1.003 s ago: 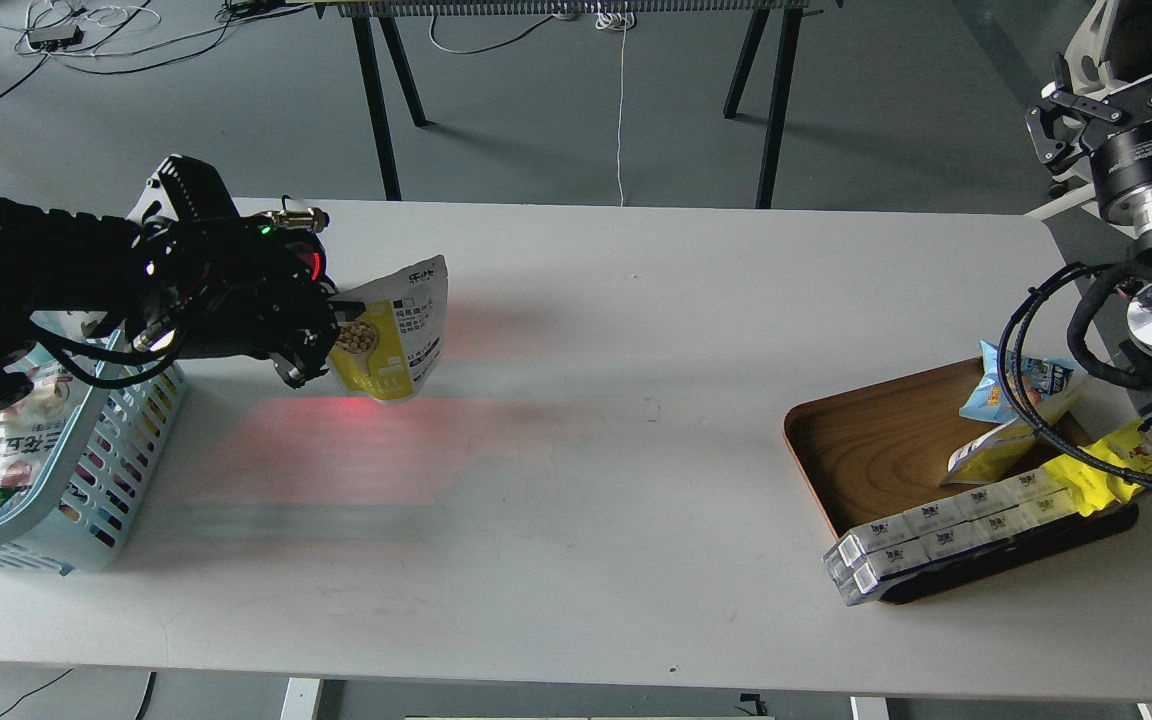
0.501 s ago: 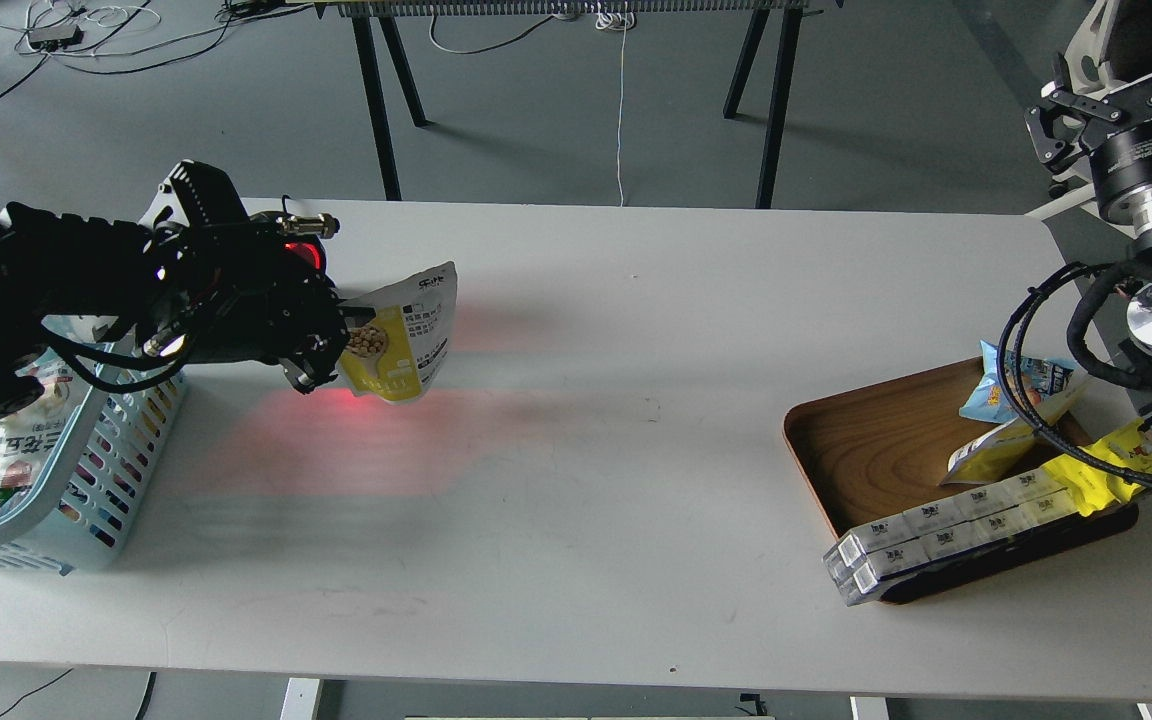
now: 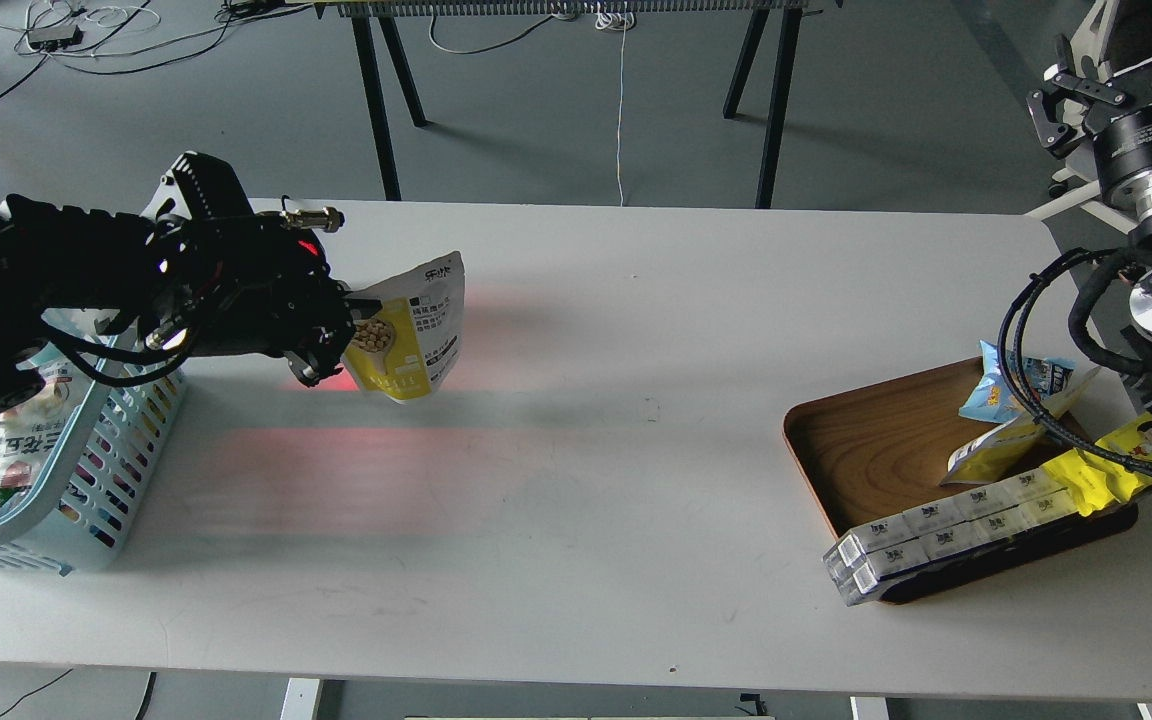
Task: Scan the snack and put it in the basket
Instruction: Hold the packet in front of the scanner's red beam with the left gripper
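My left gripper (image 3: 344,322) is shut on the left edge of the snack (image 3: 408,332), a small yellow pouch with a round picture of brown nuggets and a white text panel. It holds the pouch just above the table, to the right of the basket. The light blue basket (image 3: 121,460) stands at the table's left edge, partly under my left arm, with a packet (image 3: 21,430) inside. A red glow lies on the table below the pouch. My right gripper (image 3: 1106,85) is raised at the far right, open and empty.
A brown wooden tray (image 3: 876,440) at the right holds a blue snack bag (image 3: 1011,385), a long yellow wrapper with a cartoon face (image 3: 1126,455) and a row of white boxes (image 3: 936,530). Black cables of my right arm hang over the tray.
My left gripper has carried the pouch slightly right. The red glow on the table has shifted. My right gripper has risen a little.
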### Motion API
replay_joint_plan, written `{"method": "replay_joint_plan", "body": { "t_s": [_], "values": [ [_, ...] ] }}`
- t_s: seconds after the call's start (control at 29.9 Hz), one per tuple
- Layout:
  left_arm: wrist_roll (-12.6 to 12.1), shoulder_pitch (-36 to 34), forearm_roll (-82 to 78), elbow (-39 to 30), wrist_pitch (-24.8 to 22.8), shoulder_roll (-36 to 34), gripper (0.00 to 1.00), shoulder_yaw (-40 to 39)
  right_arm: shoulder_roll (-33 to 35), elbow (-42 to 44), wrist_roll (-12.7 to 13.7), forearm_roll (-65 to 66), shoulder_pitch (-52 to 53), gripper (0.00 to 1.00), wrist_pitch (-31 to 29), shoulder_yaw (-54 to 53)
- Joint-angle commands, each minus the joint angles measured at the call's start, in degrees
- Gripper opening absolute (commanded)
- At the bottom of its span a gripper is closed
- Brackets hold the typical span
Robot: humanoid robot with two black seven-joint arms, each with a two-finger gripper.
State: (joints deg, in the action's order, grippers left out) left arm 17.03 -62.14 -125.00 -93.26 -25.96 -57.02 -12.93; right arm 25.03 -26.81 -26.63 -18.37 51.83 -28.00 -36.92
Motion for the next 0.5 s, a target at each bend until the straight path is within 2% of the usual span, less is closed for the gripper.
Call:
{"method": "replay_joint_plan", "body": {
  "t_s": [0.0,0.47],
  "values": [
    [1.24,-0.44,0.00,0.01,0.03,-0.37,0.00,-1.31,-0.07,0.00,0.00,0.00,0.03,0.99,0.00,-0.09],
    [1.25,0.00,0.00,1.67,-0.14,-0.02,0.00,-0.96,-0.07,0.09,-0.09,0.00,0.29,0.99,0.00,-0.09]
  ]
}}
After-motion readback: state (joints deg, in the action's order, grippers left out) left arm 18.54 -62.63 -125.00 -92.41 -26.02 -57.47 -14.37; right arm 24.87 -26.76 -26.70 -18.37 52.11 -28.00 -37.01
